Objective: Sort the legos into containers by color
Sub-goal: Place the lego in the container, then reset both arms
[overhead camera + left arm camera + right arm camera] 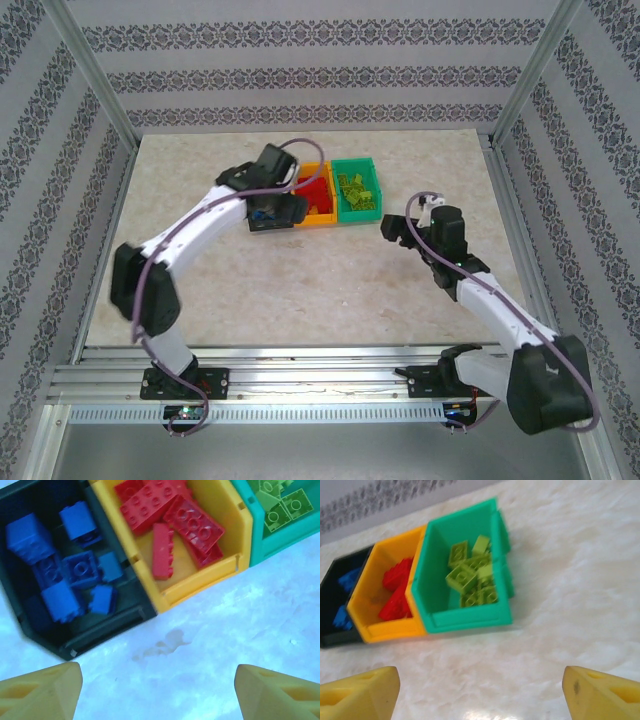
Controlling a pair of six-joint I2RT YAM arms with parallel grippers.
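Left tool (159, 692) spread, empty, hovering over worktop (215, 645) just in front of black bin (107, 625) holding blue legos (65, 575). Right tool (480, 690) likewise spread, empty, near green bin (470, 617) containing lime legos (470, 575). Red legos (170, 515) lie in orange-yellow bin (200, 582) between the other two; bins touching in a row.

The left gripper (272, 215) hung over the row's left end, beside the orange-yellow bin (325, 222) holding red legos (318, 192); lime legos (356, 190) lay in the adjoining green bin (357, 214); the right gripper (395, 232) sat over the table (300, 290), near that bin's right corner.
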